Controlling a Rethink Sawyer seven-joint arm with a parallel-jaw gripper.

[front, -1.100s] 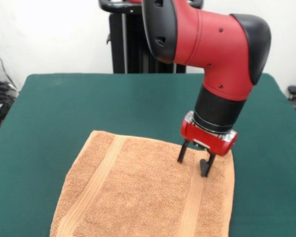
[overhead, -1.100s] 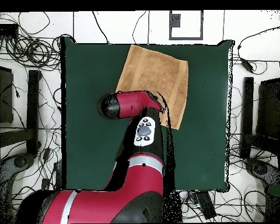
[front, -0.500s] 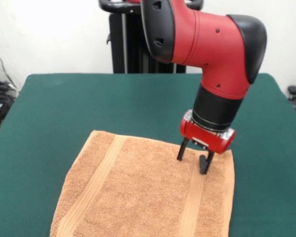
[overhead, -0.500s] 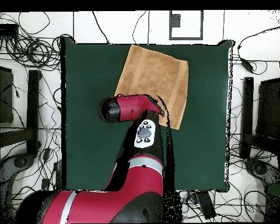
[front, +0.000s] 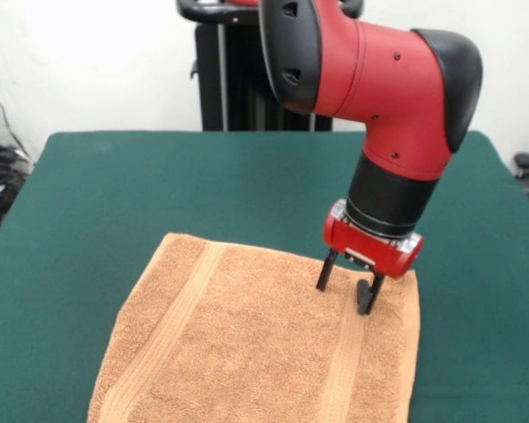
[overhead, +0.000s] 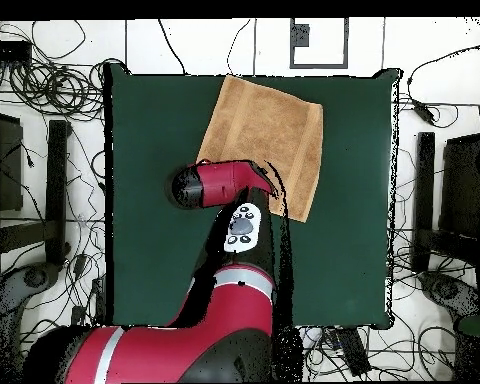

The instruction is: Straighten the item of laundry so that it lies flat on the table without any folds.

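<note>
A: Front view first — what of the surface and the room?

B: A dark green worktop [front: 115,194] fills most of the picture; behind it a white wall and a black stand [front: 225,79]; some cables at the left edge. The orange-tan towel [front: 238,344] lies spread on the near part of the worktop, with woven bands running near its left and right ends; its lower edge is cut off by the bottom of the picture.

A: And the arm?

B: The red and black arm [front: 379,79] comes down over the towel's far right corner; the gripper [front: 346,293] has its two black fingers spread, with towel showing between them; the tips are at or just above the cloth — whether they touch it I cannot tell.

A: Overhead view, then.

B: The same worktop [overhead: 154,270] is a green rectangle, ringed by a pale floor strewn with black cables [overhead: 44,90]; dark frames [overhead: 19,190] stand at either side. The towel [overhead: 269,125] sits near the top edge, a little right of the middle, turned slightly askew; it looks flat.

A: What is hidden there?

B: The arm [overhead: 224,182] covers the towel's lower left corner and the gripper beneath it; the fingers cannot be seen from above. I cannot make out a tag in either view.
</note>
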